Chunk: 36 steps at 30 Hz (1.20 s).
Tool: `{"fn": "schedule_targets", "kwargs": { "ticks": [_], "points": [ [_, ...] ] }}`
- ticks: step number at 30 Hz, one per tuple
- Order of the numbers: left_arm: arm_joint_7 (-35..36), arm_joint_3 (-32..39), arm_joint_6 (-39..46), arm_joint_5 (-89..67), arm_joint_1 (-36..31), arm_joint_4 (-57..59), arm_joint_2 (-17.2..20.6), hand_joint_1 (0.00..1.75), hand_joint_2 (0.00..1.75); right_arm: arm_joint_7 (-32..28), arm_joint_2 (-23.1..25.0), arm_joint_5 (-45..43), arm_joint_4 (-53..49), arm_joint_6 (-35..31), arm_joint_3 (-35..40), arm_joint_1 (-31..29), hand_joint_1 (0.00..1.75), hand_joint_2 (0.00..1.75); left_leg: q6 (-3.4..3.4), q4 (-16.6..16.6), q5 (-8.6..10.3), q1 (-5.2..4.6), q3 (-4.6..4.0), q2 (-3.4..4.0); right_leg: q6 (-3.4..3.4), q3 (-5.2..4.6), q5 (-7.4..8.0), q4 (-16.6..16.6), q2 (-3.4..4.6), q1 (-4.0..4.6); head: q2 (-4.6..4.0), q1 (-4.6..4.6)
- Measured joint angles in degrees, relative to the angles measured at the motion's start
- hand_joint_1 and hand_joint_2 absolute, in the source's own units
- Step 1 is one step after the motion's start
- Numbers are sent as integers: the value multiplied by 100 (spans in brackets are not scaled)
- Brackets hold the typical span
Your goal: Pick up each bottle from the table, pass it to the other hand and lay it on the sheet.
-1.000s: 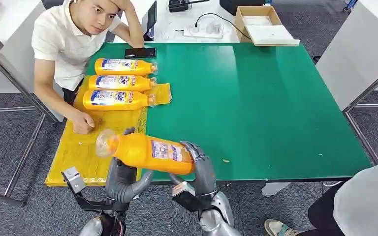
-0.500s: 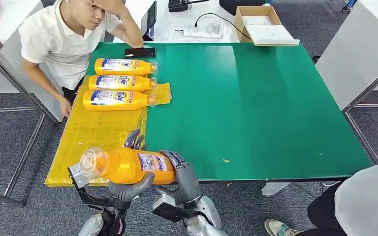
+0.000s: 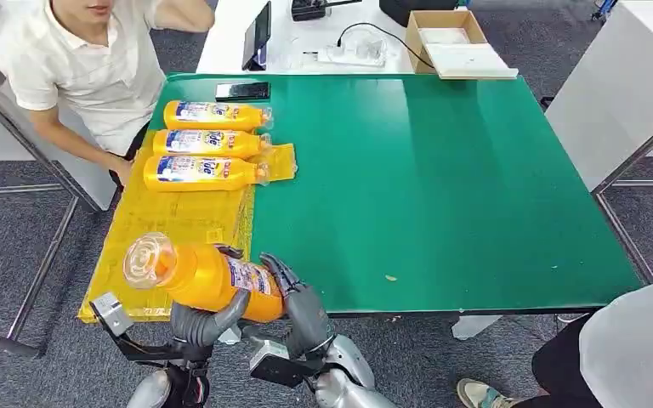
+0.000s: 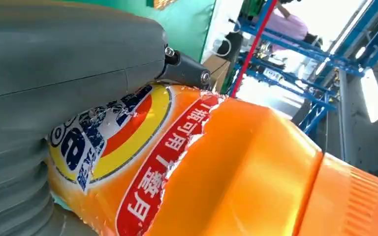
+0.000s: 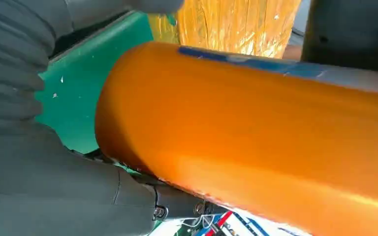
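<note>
We see both hands on one orange detergent bottle (image 3: 208,276) at the near edge of the green table (image 3: 442,187): the left hand (image 3: 202,321) grips it from beneath, the right hand (image 3: 299,299) clasps its base. It tilts above the yellow sheet (image 3: 166,225), where three bottles (image 3: 207,144) lie.

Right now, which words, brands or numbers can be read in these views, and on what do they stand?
"Tide": labels of two of the three bottles lying on the yellow sheet, at and.
"可用1整月": red band on the held bottle, seen sideways, last characters uncertain.
Far bottle label: too small.
</note>
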Motion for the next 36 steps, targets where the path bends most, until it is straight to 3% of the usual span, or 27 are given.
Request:
{"fn": "schedule_targets", "kwargs": {
  "ticks": [12,16,21,36],
  "points": [
    [-6,28,131,-81,-64,-52,-13,175,175,-31,-4,-271,-72,-70,158,-15,0,0,0,0,0,0,1,0,0,-2,0,0,0,1,2,0],
    [481,24,1015,-1033,-401,127,72,175,175,-31,-66,-566,-241,-245,216,116,0,0,0,0,1,1,1,-6,0,4,0,0,-3,1,0,2],
    [476,55,1666,-1731,-709,547,206,175,175,-31,-199,-656,-636,-300,205,400,0,0,-1,0,1,1,1,-2,1,0,2,1,-2,1,2,0],
    [500,538,2074,-2295,-898,901,494,175,175,-31,-562,-638,-1399,-415,-525,891,0,0,-1,0,1,1,0,-1,0,0,2,1,-2,1,2,0]
  ]
}}
